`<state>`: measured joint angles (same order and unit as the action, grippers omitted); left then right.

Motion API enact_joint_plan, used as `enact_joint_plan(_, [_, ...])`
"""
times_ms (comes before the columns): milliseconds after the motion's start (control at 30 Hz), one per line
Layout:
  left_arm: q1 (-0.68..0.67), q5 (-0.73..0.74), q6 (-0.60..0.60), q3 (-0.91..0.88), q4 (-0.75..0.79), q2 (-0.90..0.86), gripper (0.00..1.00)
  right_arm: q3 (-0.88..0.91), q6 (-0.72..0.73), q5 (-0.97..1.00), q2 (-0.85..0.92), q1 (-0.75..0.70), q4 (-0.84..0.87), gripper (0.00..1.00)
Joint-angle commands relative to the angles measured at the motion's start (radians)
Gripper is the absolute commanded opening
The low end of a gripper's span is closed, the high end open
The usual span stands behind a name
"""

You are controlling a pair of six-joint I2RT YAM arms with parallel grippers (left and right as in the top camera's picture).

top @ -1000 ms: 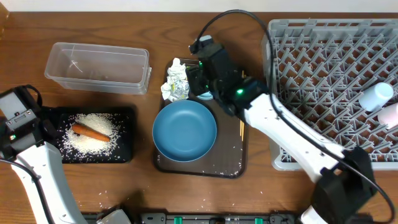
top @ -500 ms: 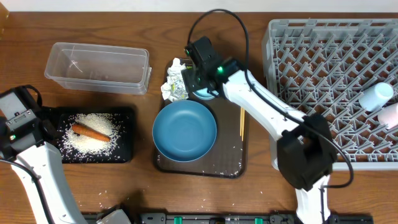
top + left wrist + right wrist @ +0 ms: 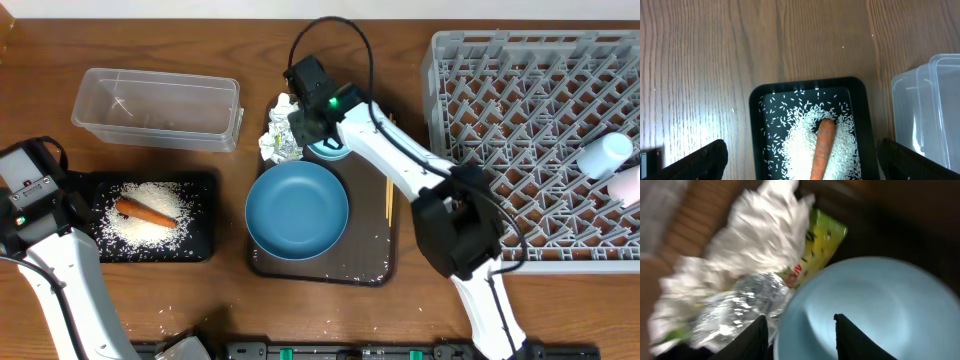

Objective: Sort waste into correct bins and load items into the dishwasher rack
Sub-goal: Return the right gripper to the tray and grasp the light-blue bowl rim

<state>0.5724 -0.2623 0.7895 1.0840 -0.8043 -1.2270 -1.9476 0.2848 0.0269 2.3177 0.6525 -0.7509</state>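
My right gripper (image 3: 800, 340) is open, with one finger outside and one inside the rim of the small light blue bowl (image 3: 875, 305), which also shows in the overhead view (image 3: 330, 151). Crumpled white paper (image 3: 760, 245) with a yellow-green wrapper (image 3: 825, 235) lies just left of the bowl. The large blue plate (image 3: 297, 208) sits in front of it, with chopsticks (image 3: 389, 195) to its right. My left gripper (image 3: 800, 160) is open above the black tray (image 3: 756, 125), which holds rice (image 3: 795, 145) and the carrot (image 3: 822, 147).
The bowl, plate and paper sit on a dark brown serving tray (image 3: 370, 262). A clear plastic box (image 3: 158, 108) stands at the back left. The grey dishwasher rack (image 3: 530, 120) fills the right side and holds a white cup (image 3: 605, 155) and a second, pinkish cup (image 3: 628, 185).
My right gripper has moved down, to the bowl's rim beside the paper. The left arm has not moved.
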Motion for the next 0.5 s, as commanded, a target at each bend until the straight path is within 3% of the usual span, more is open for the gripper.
enact_joint_plan(0, [0.002, -0.016, 0.013, 0.0, -0.002, -0.002, 0.97, -0.013, 0.02, 0.031, 0.024, 0.016, 0.0, 0.42])
enact_joint_plan(233, [0.002, -0.016, 0.013, 0.0, -0.002, -0.002, 0.97, -0.013, 0.036, 0.06, 0.032, 0.02, -0.003, 0.43])
enact_joint_plan(467, [0.002, -0.016, 0.013, 0.0, -0.002, -0.002, 0.97, -0.013, 0.064, 0.055, 0.032, 0.023, -0.018, 0.15])
